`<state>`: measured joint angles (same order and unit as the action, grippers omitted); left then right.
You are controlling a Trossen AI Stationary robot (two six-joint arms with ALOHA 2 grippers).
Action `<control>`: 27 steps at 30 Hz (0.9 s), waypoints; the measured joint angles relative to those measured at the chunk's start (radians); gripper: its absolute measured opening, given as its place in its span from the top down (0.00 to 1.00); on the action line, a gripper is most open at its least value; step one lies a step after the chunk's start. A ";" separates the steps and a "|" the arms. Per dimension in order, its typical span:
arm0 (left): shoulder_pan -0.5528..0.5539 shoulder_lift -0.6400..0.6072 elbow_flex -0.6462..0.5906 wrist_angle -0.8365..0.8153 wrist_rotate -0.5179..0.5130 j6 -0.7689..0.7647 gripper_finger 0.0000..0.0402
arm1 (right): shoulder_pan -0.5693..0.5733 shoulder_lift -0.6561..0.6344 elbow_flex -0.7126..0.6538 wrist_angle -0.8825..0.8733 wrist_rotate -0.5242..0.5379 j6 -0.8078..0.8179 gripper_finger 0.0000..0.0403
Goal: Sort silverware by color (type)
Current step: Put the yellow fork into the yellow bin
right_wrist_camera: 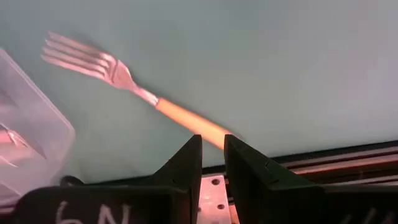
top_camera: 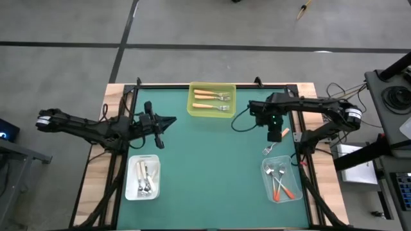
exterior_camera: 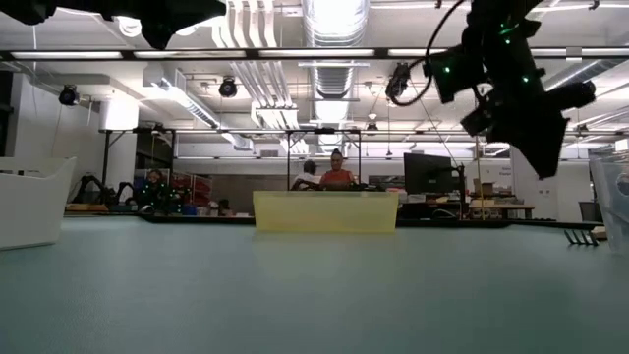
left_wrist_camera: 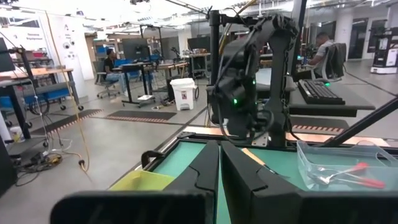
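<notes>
Nearest the right wrist camera, the right tool point(right_wrist_camera: 212, 163) showed its two dark fingers nearly together, holding nothing. Just beyond them a light-orange-handled fork point(right_wrist_camera: 140, 93) lay flat on the green surface point(top_camera: 205, 167), its handle end hidden behind the fingers.

In the high view this loose fork point(top_camera: 277, 141) lay near the surface's right edge, between the right tool point(top_camera: 275, 133) above it and a clear bin point(top_camera: 281, 180) holding red-orange-handled forks point(top_camera: 282, 186). A yellow bin point(top_camera: 211, 100) at the far edge, centre, held light-orange-handled forks point(top_camera: 212, 101); a white bin point(top_camera: 142, 177) at the left held white-handled forks point(top_camera: 145, 176).

The left tool point(top_camera: 168, 120) hung over the surface's left part, well apart from all bins, its fingers closed and empty.

In the low view the yellow bin point(exterior_camera: 325, 211) hid its contents; the white bin and clear bin were cut off at the picture's edges. People sat at desks in the room behind.
</notes>
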<state>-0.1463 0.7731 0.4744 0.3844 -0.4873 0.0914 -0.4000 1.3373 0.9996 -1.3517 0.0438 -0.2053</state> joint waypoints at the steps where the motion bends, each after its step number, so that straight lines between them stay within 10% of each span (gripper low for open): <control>1: 0.000 0.000 0.000 0.000 0.000 0.000 1.00 | 0.000 0.000 -0.018 0.002 -0.001 -0.010 0.85; 27: 0.000 0.003 0.000 0.027 0.000 0.032 1.00 | 0.044 0.000 -0.227 0.159 -0.024 -0.278 0.85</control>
<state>-0.1463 0.7765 0.4744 0.4110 -0.4873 0.1232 -0.3562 1.3369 0.7729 -1.1928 0.0201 -0.4836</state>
